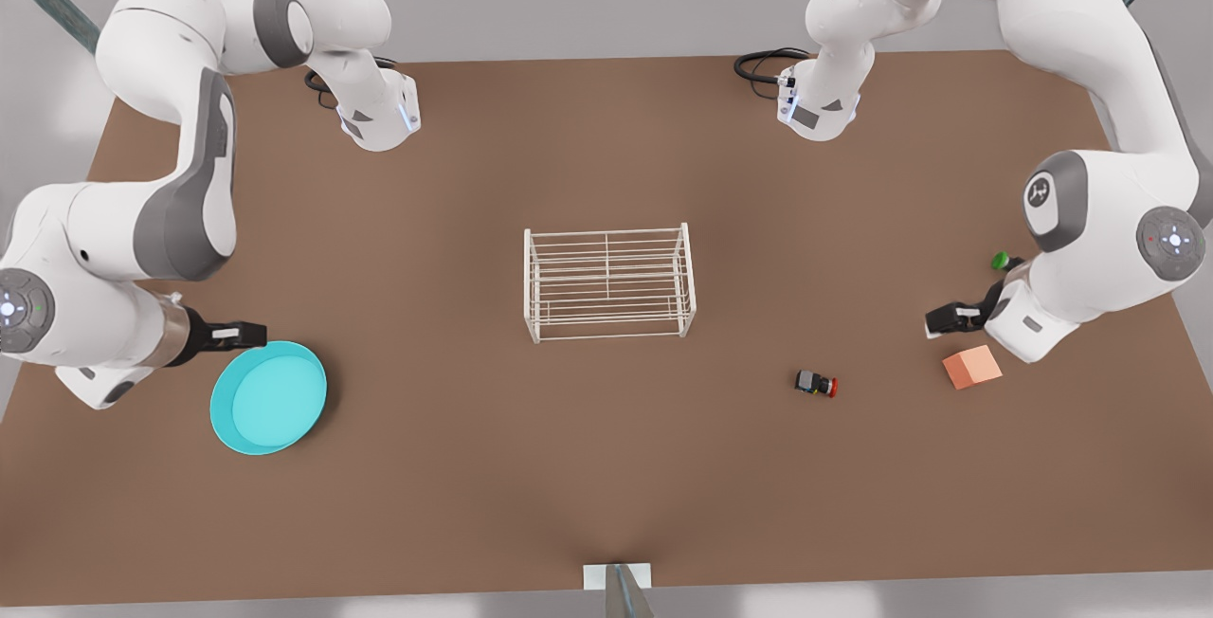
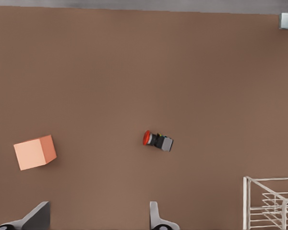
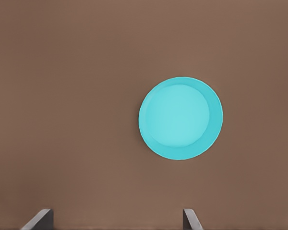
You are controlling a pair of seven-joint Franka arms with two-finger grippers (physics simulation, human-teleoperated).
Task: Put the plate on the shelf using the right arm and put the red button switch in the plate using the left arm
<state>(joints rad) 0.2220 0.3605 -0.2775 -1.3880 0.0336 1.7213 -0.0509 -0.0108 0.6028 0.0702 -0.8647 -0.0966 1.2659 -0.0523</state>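
- Right gripper [image 1: 248,334] hangs over the worktop [image 1: 606,466] at the front view's left, just beside the plate [image 1: 269,397]; fingers spread, nothing held.
- Left gripper [image 1: 933,319] at the front view's right, jaws apart and empty, near the orange cube [image 1: 972,367].
- Plate lies flat on the worktop, well apart from the shelf [image 1: 608,282]; nothing in it.
- Red button switch [image 1: 816,383] lies on its side between shelf and cube, touching neither.
- Risk: plate is shallow and flat, so a rim pinch may slip or tip it during the lift.
- Risk: plate looks nearly as wide as the shelf; an off-centre drop could leave it hanging over the wire edge or catching a corner post.
- Risk: switch is tiny and its round cap may roll or squirt out when the fingers close.
- Green-capped switch [image 1: 1000,261] sits beside the left arm; wrong-pick hazard.
- Cube is close to the left gripper and could get nudged on approach.
- Path from plate to shelf looks free.
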